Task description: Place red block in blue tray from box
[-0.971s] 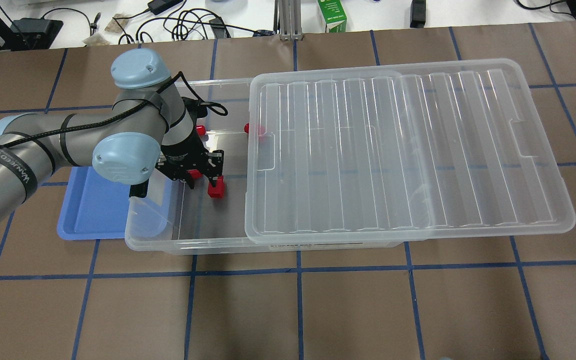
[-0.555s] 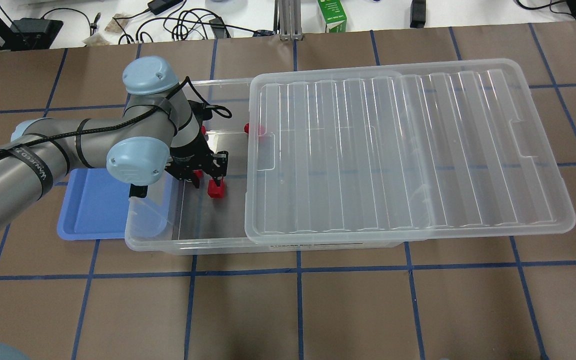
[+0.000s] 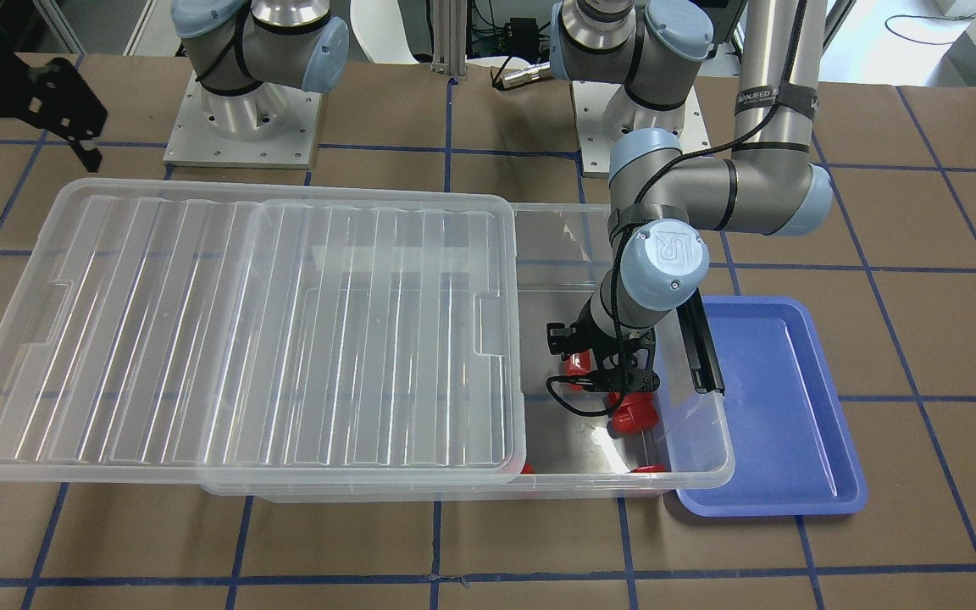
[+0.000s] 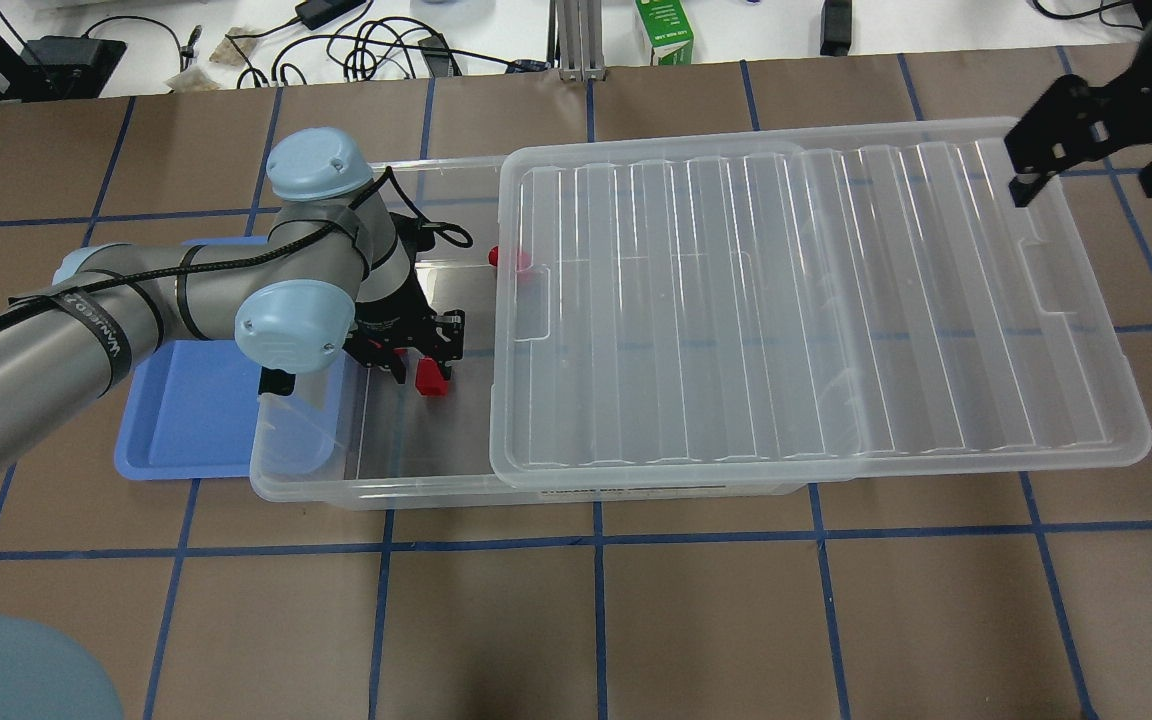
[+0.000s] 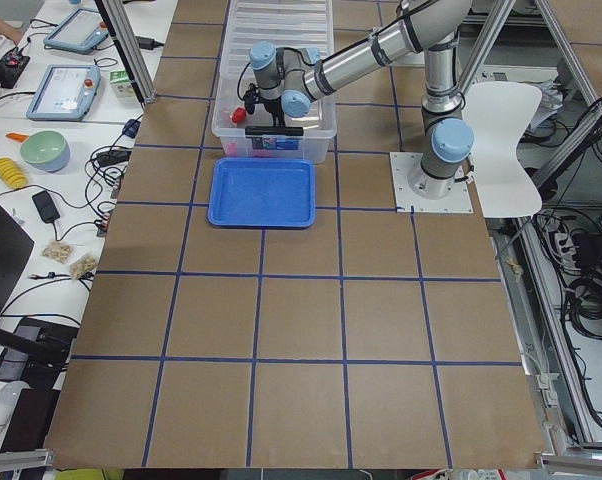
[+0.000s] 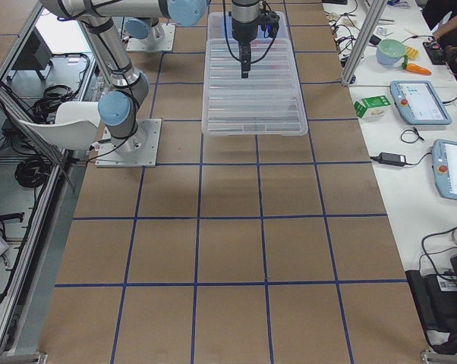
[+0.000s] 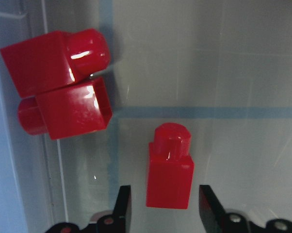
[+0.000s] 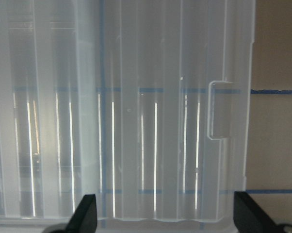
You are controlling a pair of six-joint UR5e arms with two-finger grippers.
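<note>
The red block [image 7: 169, 167] lies on the floor of the clear box [image 4: 376, 490], stub pointing away from the wrist camera. It also shows in the overhead view [image 4: 429, 379] and the front view [image 3: 577, 366]. My left gripper [image 7: 165, 208] is open and low in the box, its fingers [image 7: 122, 204] on either side of the block's near end, apart from it. It also shows in the overhead view [image 4: 419, 362]. The blue tray [image 4: 176, 420] lies against the box's open end. My right gripper [image 4: 1088, 175] is open and empty above the lid's far right corner.
The ribbed clear lid [image 4: 786, 300] lies slid aside over most of the box. Two other red pieces [image 7: 44, 63] [image 7: 73, 109] lie together by the box wall, and another red piece [image 4: 508, 258] sits at the lid's edge. The latch bar [image 3: 700, 347] is beside the left wrist.
My left arm has moved right and down in the box, so its open fingers now straddle the red block. My right gripper has come into the overhead view at the top right.
</note>
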